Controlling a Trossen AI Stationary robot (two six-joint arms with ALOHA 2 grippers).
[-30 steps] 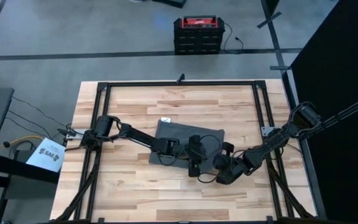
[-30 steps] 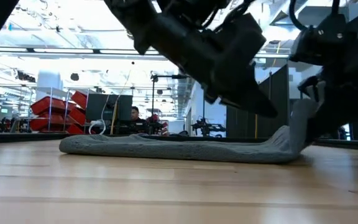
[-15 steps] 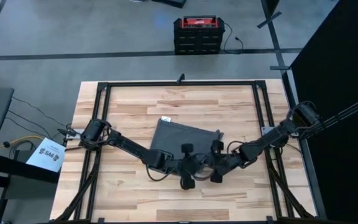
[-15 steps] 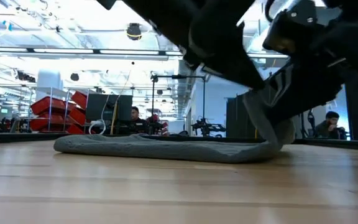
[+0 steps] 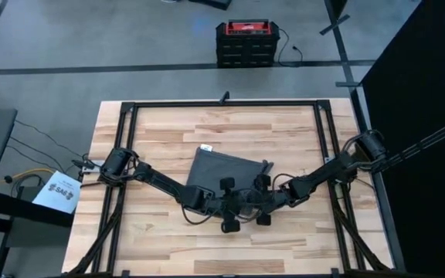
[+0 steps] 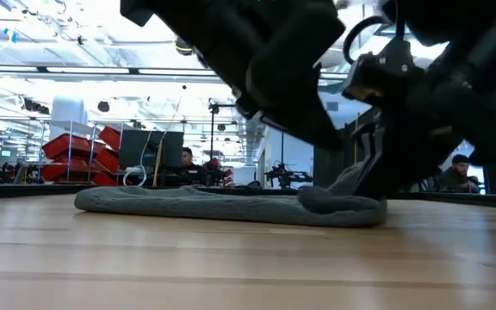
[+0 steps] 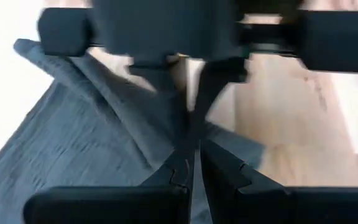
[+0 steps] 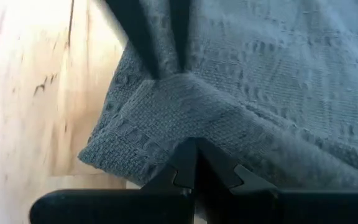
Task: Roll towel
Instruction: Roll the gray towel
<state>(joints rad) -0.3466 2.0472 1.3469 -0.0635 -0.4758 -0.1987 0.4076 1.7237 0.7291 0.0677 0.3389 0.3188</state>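
Towel (image 5: 222, 166) lies flat to the left; left gripper (image 5: 242, 202) and right gripper (image 5: 263, 201) both pinch its right edge, side by side, so roll toward the left.

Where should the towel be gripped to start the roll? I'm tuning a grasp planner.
Grip the towel along its right edge. That edge is already lifted and curling over the flat cloth, and both the left gripper and right gripper are pinched shut on it there. The far edge with the white tag lies flat, probably harder to pinch.
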